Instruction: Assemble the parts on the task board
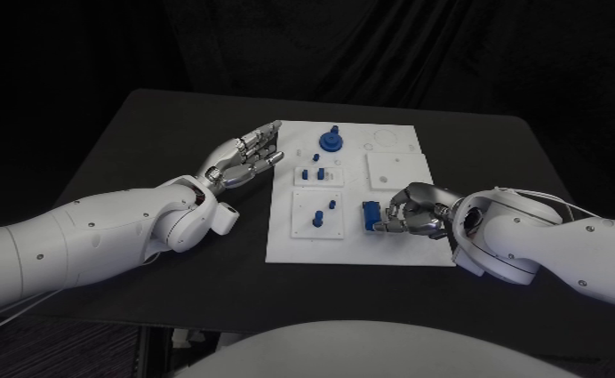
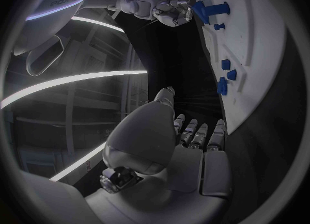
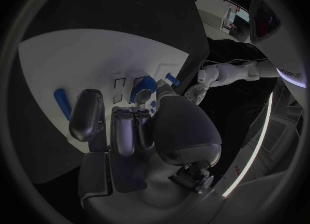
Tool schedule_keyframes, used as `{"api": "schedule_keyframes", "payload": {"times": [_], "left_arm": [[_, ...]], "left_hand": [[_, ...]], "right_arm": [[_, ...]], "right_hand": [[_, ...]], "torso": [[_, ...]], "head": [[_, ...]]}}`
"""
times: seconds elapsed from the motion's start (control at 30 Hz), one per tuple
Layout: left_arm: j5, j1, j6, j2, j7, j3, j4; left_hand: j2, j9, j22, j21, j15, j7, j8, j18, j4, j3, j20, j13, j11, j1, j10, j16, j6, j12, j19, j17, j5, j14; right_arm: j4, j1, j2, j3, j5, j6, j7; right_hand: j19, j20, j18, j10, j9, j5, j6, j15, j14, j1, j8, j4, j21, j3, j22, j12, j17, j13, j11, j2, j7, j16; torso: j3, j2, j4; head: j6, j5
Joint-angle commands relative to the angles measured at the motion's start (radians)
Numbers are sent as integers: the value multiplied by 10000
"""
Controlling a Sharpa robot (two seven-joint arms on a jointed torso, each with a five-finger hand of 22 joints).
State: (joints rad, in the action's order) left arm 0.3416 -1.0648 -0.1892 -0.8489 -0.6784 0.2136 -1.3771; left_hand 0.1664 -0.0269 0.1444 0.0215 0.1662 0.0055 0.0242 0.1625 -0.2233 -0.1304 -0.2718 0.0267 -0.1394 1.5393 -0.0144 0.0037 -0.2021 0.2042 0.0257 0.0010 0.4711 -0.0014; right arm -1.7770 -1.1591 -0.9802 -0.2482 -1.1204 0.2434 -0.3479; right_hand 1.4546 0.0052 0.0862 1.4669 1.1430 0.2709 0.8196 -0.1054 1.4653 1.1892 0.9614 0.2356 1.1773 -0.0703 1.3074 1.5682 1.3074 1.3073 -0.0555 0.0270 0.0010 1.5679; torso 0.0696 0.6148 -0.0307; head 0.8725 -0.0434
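Observation:
The white task board (image 1: 307, 249) lies in the middle of the black table. My right hand (image 1: 417, 209) is over the board's near right part and pinches a blue part (image 1: 371, 215) at its fingertips; the right wrist view shows that blue part (image 3: 143, 86) between the thumb and fingers of my right hand (image 3: 129, 131). My left hand (image 1: 250, 157) hovers at the board's left edge with its fingers stretched out and holds nothing. A round blue knob (image 1: 332, 139) stands at the far side of the board. Small blue pegs (image 1: 315, 217) stand in the near left plate.
Two more small blue pegs (image 1: 314, 172) sit in the middle left plate. A square white plate (image 1: 395, 170) and a ring-shaped recess (image 1: 385, 139) take up the board's far right. In the left wrist view, my left hand (image 2: 190, 146) is beside the board (image 2: 265, 43).

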Motion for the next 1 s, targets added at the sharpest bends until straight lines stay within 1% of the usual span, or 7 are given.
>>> {"api": "schedule_keyframes", "payload": {"times": [0.03,0.2,0.3,0.47,0.57,0.67,1.0], "left_arm": [[-16,20,128,21,-593,-9,-11],[-16,22,134,16,-589,-9,-7],[-16,22,142,18,-586,-9,-5],[-16,25,162,21,-579,-9,-4],[-16,26,179,24,-569,-9,-5],[-16,27,195,30,-560,-9,0],[-16,38,235,28,-547,-9,1]], "left_hand": [[100,-6,-12,-8,69,38,32,153,61,11,-80,16,-84,22,5,-37,12,47,7,-10,67,14],[100,-6,-12,-8,69,38,32,153,61,11,-80,16,-84,22,5,-37,12,47,7,-10,67,14],[100,-6,-12,-8,69,38,32,153,61,11,-80,16,-84,22,5,-37,12,47,7,-10,67,14],[105,-7,-9,-7,79,38,33,151,69,19,-86,16,-99,23,4,-37,9,51,9,-10,80,14],[109,-7,-15,-8,84,38,33,150,73,25,-89,17,-106,24,3,-37,10,55,8,-10,85,14],[109,-7,-15,-8,84,38,33,150,73,25,-89,17,-106,24,3,-37,10,55,8,-10,85,14],[112,-6,-15,-7,91,38,32,148,79,30,-92,17,-116,26,3,-37,17,58,9,-10,87,14]], "right_arm": [[42,28,14,3,-111,110,115],[115,29,41,4,-111,160,151],[139,29,54,5,-111,177,169],[182,29,71,5,-111,141,164],[220,29,81,6,-111,88,148],[258,29,100,6,-111,40,147],[322,29,182,5,-111,-69,155]], "right_hand": [[-11,-43,-82,1039,20,38,54,-83,1055,5,25,74,27,6,1608,26,2634,2635,-67,113,-10,29],[-19,-53,-78,1039,20,41,8,-94,1055,33,-2,89,5,33,1603,26,2634,2635,-80,218,-22,29],[-28,-61,-74,1039,7,37,-56,-100,1055,-3,-51,149,-17,35,1597,26,2634,2635,-85,318,-24,29],[-36,-66,-72,1039,-18,43,-141,-104,1055,2,-118,180,-35,54,1593,26,2634,2635,-89,417,-31,29],[-50,-79,-68,1039,-12,43,-225,-116,1055,252,-179,10,-60,110,1587,26,2634,2635,-103,456,-46,29],[-57,-86,-67,1039,-15,46,-269,-121,1055,435,-227,-132,-69,153,1586,26,2634,2635,-110,481,-52,29],[-70,-91,-63,1039,-24,47,-314,-126,1055,677,-299,-340,-93,220,1580,26,2634,2635,-113,536,-53,29]], "torso": [[4,-7,-21],[8,-4,0],[13,-2,-8],[4,-6,-13],[-1,-8,-10],[5,-1,-4],[7,-1,-9]], "head": [[1,-8],[1,-21],[1,-11],[1,-13],[1,-29],[1,-43],[1,-46]]}}
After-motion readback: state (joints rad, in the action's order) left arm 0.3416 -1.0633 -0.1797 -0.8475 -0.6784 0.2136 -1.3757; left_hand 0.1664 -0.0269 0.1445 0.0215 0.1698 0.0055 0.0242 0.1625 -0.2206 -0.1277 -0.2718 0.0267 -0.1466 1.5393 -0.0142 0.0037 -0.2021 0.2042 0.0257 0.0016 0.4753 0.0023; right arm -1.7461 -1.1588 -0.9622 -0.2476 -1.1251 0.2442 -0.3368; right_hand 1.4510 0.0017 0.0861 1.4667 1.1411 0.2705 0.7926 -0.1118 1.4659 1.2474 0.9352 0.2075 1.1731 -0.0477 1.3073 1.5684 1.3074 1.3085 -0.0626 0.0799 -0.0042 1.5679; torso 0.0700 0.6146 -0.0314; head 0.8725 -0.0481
